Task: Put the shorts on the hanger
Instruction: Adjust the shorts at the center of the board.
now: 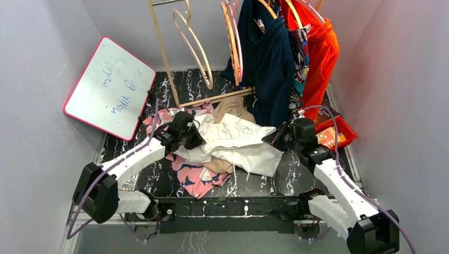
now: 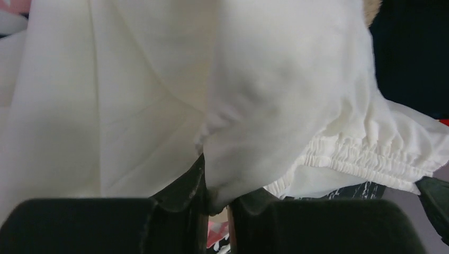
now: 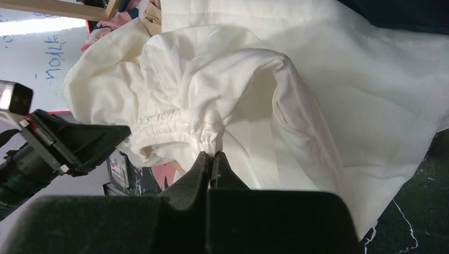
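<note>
The white shorts (image 1: 235, 140) lie bunched on the pile of clothes at mid-table. My left gripper (image 1: 194, 135) is at their left edge, shut on a fold of the white fabric (image 2: 249, 159); the pinch shows between its fingers at the left gripper (image 2: 217, 203). My right gripper (image 1: 270, 138) is at their right side. In the right wrist view the right gripper (image 3: 213, 156) is shut on the gathered waistband (image 3: 159, 129). The pale beige hanger (image 1: 209, 79) hangs from the wooden rack at the back, apart from both grippers.
Tan shorts (image 1: 233, 106) and a pink patterned garment (image 1: 197, 179) lie under and around the white ones. A pink hanger (image 1: 233, 45), navy and orange clothes (image 1: 323, 53) hang on the rack. A whiteboard (image 1: 108, 87) leans at left. A red tray (image 1: 339, 135) sits at right.
</note>
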